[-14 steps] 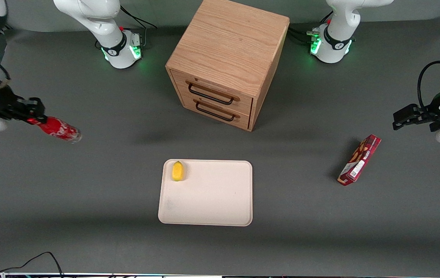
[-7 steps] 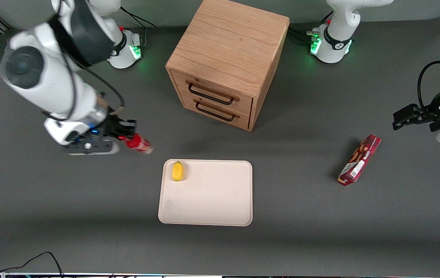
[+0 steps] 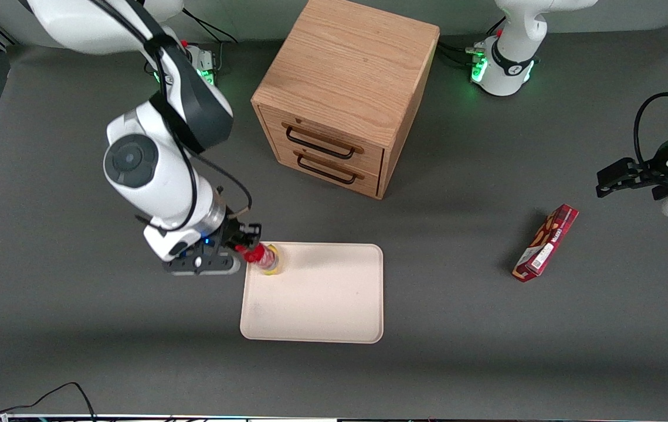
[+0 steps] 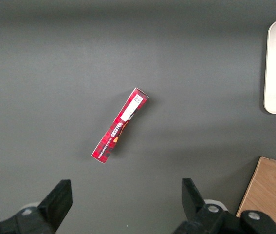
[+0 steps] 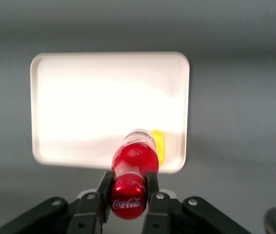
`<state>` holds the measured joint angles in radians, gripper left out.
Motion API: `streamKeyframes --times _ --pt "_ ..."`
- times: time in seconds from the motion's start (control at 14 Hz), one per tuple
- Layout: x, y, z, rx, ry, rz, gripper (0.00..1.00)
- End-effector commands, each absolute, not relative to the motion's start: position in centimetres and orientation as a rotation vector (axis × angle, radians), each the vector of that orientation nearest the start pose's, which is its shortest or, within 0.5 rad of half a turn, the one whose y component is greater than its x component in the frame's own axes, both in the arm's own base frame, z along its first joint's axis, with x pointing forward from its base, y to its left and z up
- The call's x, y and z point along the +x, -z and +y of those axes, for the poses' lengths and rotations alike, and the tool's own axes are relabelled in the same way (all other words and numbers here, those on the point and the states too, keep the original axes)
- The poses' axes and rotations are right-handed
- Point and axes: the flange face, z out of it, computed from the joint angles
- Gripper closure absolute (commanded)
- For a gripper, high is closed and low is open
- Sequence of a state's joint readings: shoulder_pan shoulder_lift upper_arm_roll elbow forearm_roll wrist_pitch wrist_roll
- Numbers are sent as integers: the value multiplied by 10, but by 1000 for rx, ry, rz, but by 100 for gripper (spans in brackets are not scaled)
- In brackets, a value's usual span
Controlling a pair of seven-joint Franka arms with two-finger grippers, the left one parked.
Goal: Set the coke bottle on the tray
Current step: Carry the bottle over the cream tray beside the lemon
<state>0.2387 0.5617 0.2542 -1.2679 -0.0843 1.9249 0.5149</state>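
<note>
My right gripper (image 3: 247, 241) is shut on the coke bottle (image 3: 262, 257), a small red bottle with a red cap. It holds the bottle by its cap end, above the tray's corner that lies toward the working arm's end and farther from the front camera. In the right wrist view the fingers (image 5: 104, 187) clamp the red cap, and the bottle (image 5: 134, 158) points down over the cream tray (image 5: 103, 97). The cream-beige tray (image 3: 322, 299) lies flat on the table. A yellow object (image 3: 275, 265) on the tray is mostly hidden by the bottle.
A wooden drawer cabinet (image 3: 345, 94) stands farther from the front camera than the tray. A red snack box (image 3: 546, 242) lies toward the parked arm's end of the table; it also shows in the left wrist view (image 4: 120, 125). A cable (image 3: 46, 395) lies at the table's near edge.
My right arm has swung from the working arm's end of the table toward the tray, carrying the bottle. The bottle now hangs over the tray's corner above the yellow object.
</note>
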Motion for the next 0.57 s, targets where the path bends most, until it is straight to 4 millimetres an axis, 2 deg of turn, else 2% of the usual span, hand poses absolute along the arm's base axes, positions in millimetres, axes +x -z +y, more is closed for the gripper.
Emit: streamKeyframes --times 0.0,0.29,0.5 --pt "705 -420 298 -3040 171 70 100" --pt "725 -370 281 -3072 203 82 100" --pt "726 -344 286 -3103 210 64 100"
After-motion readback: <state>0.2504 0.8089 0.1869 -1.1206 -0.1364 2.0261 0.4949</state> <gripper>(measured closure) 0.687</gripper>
